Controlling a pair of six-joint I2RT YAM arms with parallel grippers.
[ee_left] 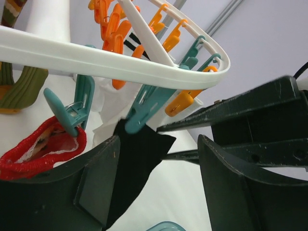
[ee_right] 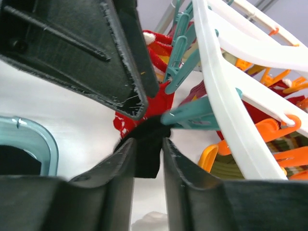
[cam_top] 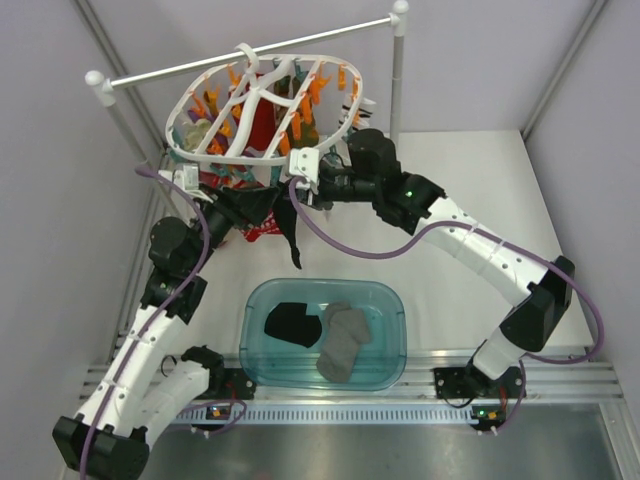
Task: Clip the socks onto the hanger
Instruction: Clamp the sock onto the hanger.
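Note:
The white oval hanger (cam_top: 270,105) hangs from its hook, ringed with orange and teal clips. One black sock (cam_top: 290,240) dangles from its near rim, pinched at the top by a teal clip (ee_left: 144,110). My left gripper (ee_left: 159,144) stands wide open around that sock (ee_left: 137,163), which brushes one finger (ee_left: 91,187). My right gripper (ee_right: 148,142) is open only a little, the sock's edge (ee_right: 147,154) loose between its fingers just under the teal clip (ee_right: 192,115). A second black sock (cam_top: 292,323) lies in the teal bin (cam_top: 395,300).
A grey sock (cam_top: 343,340) lies in the bin beside the black one. A red patterned sock (ee_left: 43,147) and other garments hang from the hanger's clips. The thin white rail (cam_top: 250,50) on posts carries the hanger. Both grippers crowd together under the hanger's near rim.

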